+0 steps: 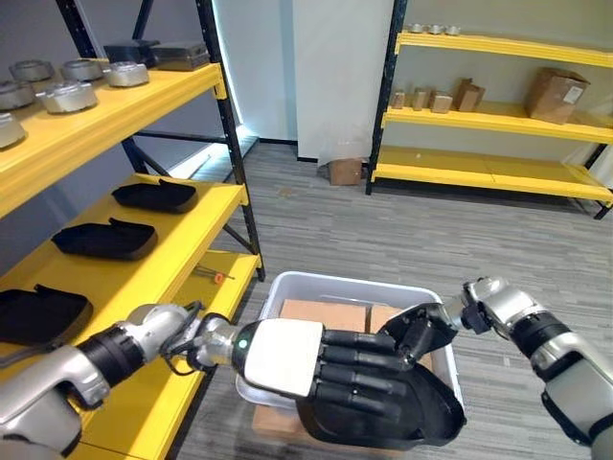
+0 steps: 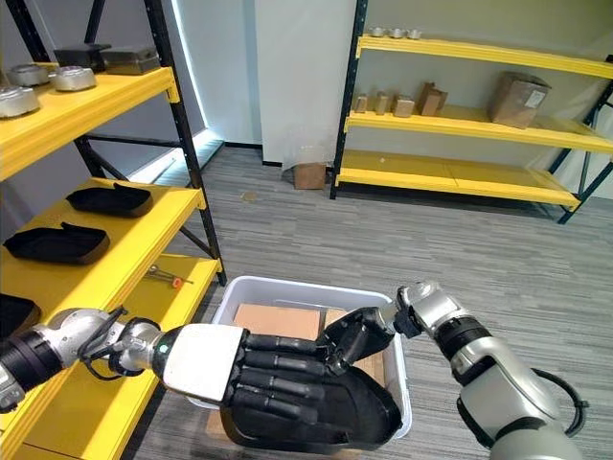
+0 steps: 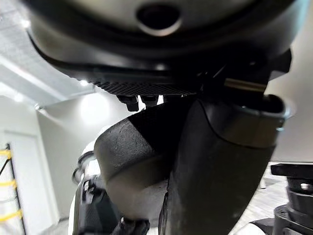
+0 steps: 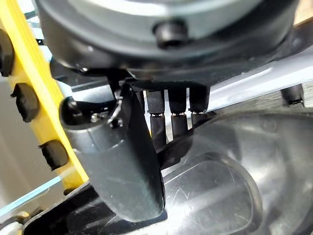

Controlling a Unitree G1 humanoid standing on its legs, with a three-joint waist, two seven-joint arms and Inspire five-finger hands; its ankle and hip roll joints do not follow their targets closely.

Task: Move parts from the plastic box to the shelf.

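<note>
A glossy black moulded part (image 1: 421,417) hangs over the near end of the white plastic box (image 1: 287,284), both hands on it. My left hand (image 1: 287,356), with its white back cover, reaches in from the left and lays straight fingers (image 1: 359,369) across the part's hollow. My right hand (image 1: 421,331) comes from the right, fingers curled over the part's far rim; in the right wrist view its thumb (image 4: 129,161) presses on the shiny surface (image 4: 230,186). Brown cardboard (image 1: 321,314) lies inside the box. The yellow shelf (image 1: 182,259) stands to the left.
Three similar black parts (image 1: 105,240) (image 1: 155,195) (image 1: 38,311) rest on the middle shelf board. Round metal parts (image 1: 67,96) sit on the board above. An orange-tipped tool (image 1: 213,276) lies on the low board. Far yellow shelves (image 1: 479,168) hold cardboard boxes (image 1: 556,93).
</note>
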